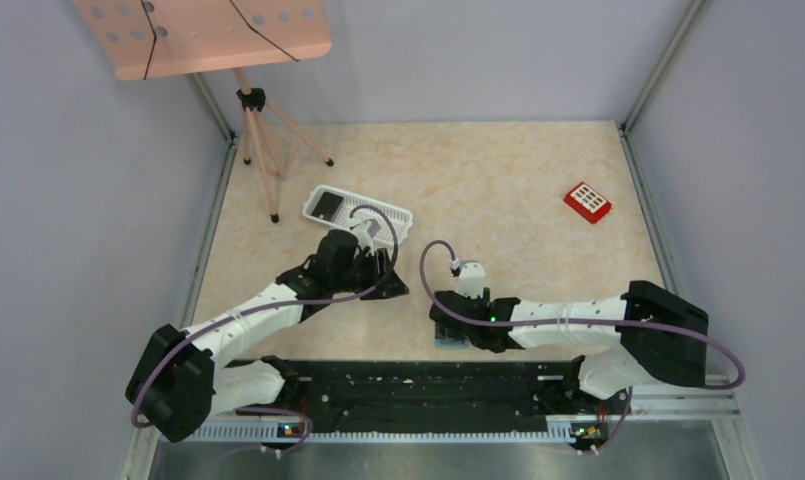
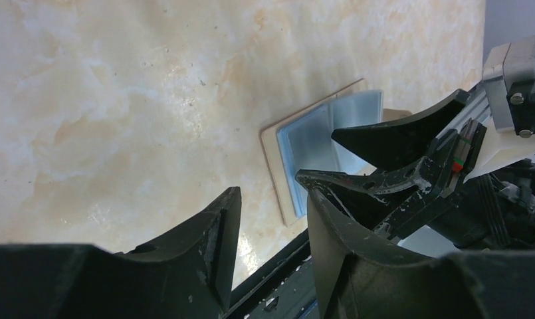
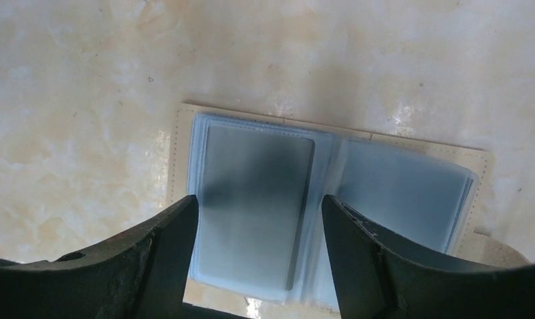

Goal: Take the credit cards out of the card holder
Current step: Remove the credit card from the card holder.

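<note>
Slippage risk: the card holder, open flat on the counter by the near edge, may skid or flip shut if the right end effector, spread empty over one clear sleeve, pinches plastic instead of card; left end effector hovers half-spread, empty.

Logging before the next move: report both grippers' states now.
Left gripper: open, holding nothing.
Right gripper: open, poised over the open card holder, nothing held.
</note>
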`<state>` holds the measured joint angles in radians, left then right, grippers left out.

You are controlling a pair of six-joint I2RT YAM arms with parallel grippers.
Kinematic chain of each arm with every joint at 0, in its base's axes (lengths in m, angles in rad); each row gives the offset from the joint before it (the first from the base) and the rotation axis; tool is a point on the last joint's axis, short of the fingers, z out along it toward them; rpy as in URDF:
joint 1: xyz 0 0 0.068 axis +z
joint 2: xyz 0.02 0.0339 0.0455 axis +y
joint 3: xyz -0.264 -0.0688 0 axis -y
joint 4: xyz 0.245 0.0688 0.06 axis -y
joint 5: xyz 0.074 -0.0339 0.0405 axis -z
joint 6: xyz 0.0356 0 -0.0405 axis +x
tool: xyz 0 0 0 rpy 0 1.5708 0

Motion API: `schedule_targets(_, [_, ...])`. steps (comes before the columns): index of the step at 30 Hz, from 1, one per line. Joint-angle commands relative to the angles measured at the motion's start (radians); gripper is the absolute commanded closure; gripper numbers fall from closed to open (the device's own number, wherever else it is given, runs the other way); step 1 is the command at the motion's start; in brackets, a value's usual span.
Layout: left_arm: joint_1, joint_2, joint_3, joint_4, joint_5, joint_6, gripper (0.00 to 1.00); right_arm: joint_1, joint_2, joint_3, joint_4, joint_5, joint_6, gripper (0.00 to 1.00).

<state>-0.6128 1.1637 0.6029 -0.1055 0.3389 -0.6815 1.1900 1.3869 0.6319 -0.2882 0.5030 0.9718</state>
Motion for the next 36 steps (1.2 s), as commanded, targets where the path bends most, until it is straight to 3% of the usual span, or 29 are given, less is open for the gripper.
schedule_targets(1, [0.002, -0.053, -0.029, 0.01, -0.004, 0.01, 0.53, 0.024, 0.068, 0.065, -0.08, 0.074, 0.032, 0.32])
schedule_targets(11, [0.002, -0.105, -0.051, -0.014, -0.004, 0.015, 0.54, 0.026, 0.044, 0.013, 0.062, 0.038, 0.042, 0.56])
schedule_targets(19, [0.0, -0.076, -0.063, -0.001, 0.059, 0.011, 0.56, 0.018, -0.084, -0.137, 0.308, 0.001, 0.089, 0.59])
schedule_targets(25, [-0.017, -0.034, -0.108, 0.124, 0.142, -0.018, 0.6, -0.004, -0.222, -0.297, 0.543, -0.041, 0.109, 0.61])
schedule_targets(32, [-0.068, 0.082, -0.11, 0.253, 0.173, -0.081, 0.62, -0.078, -0.319, -0.428, 0.7, -0.137, 0.174, 0.62])
schedule_targets(36, [-0.126, 0.156, -0.088, 0.342, 0.179, -0.129, 0.64, -0.084, -0.352, -0.454, 0.705, -0.134, 0.182, 0.63])
